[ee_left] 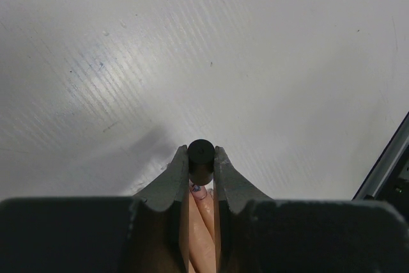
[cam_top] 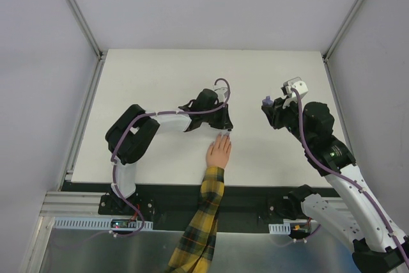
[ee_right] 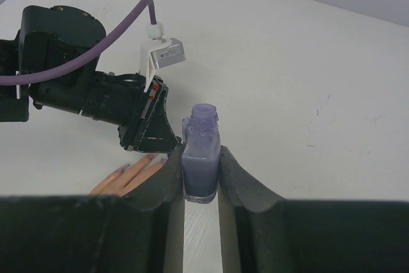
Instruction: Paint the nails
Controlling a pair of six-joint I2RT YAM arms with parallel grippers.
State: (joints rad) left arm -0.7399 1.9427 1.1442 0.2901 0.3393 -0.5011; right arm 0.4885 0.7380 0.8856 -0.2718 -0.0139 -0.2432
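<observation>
Reaching rightward across your white bench (cam_top: 160, 81), the left arm is folded sharply at the elbow. Its forearm runs toward the middle and its wrist tips down over a pale skin-toned hand (cam_top: 218, 153). That hand lies flat, palm down, with its fingers pointing away from the arm bases. It comes out of a yellow-and-dark plaid sleeve (cam_top: 203, 215).

The left tool (ee_left: 201, 156) is closed tight on a small black cylindrical cap (ee_left: 200, 151), poised right over the fingertips. The nails (ee_left: 196, 188) sit just under that cap, and in the left wrist view one of them shows purple marks. You cannot tell whether a brush touches it.

Your right arm rises from its base, bends at the elbow and aims its wrist toward the far left, well apart from the hand. The right tool (ee_right: 201, 167) is clamped on a small square uncapped bottle of purple liquid (ee_right: 201, 151), held upright.
</observation>
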